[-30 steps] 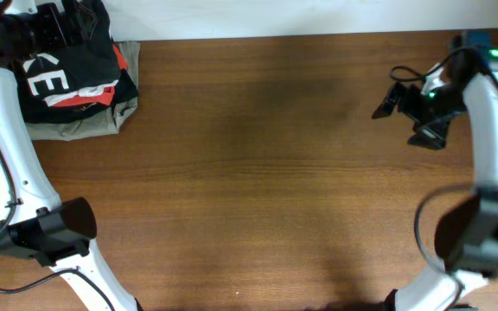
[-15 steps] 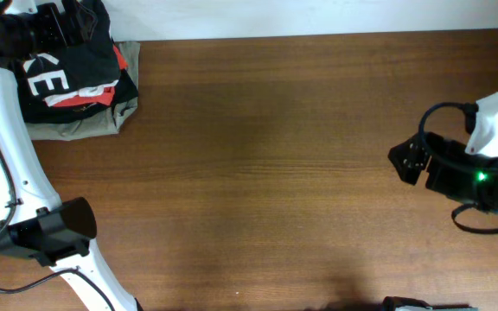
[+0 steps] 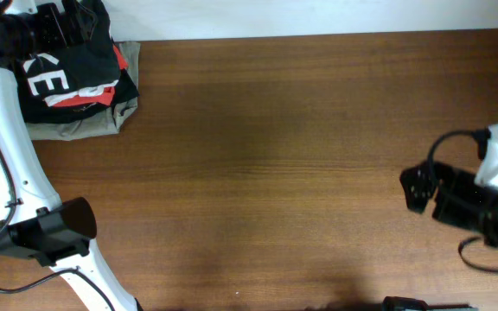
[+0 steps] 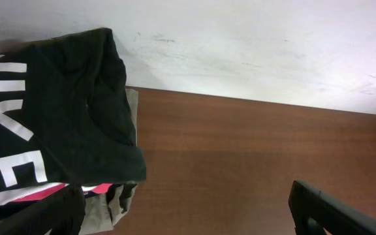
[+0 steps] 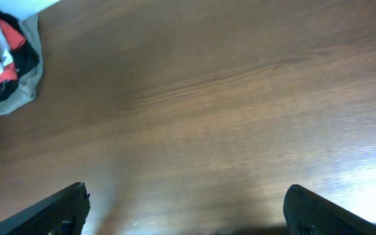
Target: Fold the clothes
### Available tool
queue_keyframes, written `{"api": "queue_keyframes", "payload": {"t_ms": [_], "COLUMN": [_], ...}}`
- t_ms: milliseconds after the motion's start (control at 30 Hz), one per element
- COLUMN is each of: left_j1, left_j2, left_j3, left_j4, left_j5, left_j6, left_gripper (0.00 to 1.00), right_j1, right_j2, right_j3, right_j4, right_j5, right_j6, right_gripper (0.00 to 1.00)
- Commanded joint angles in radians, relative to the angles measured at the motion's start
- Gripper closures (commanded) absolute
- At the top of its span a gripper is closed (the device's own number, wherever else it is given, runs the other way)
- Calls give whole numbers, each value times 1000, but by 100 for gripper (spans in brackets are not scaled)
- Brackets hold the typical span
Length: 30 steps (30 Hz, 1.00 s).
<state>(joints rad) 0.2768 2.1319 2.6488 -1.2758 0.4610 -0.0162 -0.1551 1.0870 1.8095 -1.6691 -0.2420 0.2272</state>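
Brown wood-grain worktop (image 3: 275, 173), pale wall (image 3: 318, 17) along its back edge. Black T-shirt (image 3: 93, 56) with white block letters lies bunched in the back corner on the left arm's side; a khaki-grey garment (image 3: 85, 127) shows from under the T-shirt and a red one (image 3: 93, 95) peeks out among its folds. No clear long axis to the T-shirt as it lies: crumpled heap, lettering broken by folds, one rounded lobe of hem toward the bare wood in the left wrist view. State of left hand (image 4: 187, 196): released, fingers spread wide, nothing between them. It hangs at the T-shirt's edge, one finger over the black cloth, the other over bare wood beside the T-shirt; it is well above the cloth, not touching it. State of right hand (image 5: 185, 192): likewise released and empty, well apart from the T-shirt across the whole stretch of bare wood, so that its wrist camera catches the heap only as a small patch in a far corner. Judgement: folding not begun; the T-shirt must first come off the heap and be spread flat. The left hand is much the nearer, so the first pick falls to it. The T-shirt lies to one side of its open gap rather than centred, so it would need to shift over the cloth before closing. Risk: pinching the khaki-grey garment under the T-shirt along with it
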Motion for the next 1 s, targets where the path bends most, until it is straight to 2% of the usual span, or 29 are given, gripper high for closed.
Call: {"api": "queue_keyframes", "payload": {"t_ms": [0,100,167,300,400,433,567,700,767,967], "left_j1": [3,3,3,3,3,3,3,3,3,3], "left_j2": [-5,-5,-5,-5,-5,-5,-5,-5,-5,-5], "left_j3": [3,3,3,3,3,3,3,3,3,3], "left_j4": [0,-1,0,-1,-1,-1,-1,-1,-1,-1], "left_j5": [14,14,14,14,14,14,14,14,14,14], "left_j6": [5,5,5,5,5,5,5,5,5,5], "left_gripper": [1,1,1,1,1,1,1,1,1,1], "right_j1": [6,6,6,10,48,83,171,209,208,208], "right_j2": [-153,-339,-502,-705,-813,-859,-927,-970,-983,-1073], "right_j3": [-121,-313,-511,-822,-1044,-1161,-1387,-1568,-1609,-1667], "right_j4": [65,200,316,521,718,829,1089,1359,1434,1537], "right_j5": [91,121,164,191,191,190,195,195,195,255], "right_j6": [-10,-10,-11,-11,-14,-14,-14,-10,-10,-10], "right_gripper": [1,1,1,1,2,1,1,2,1,1]}}
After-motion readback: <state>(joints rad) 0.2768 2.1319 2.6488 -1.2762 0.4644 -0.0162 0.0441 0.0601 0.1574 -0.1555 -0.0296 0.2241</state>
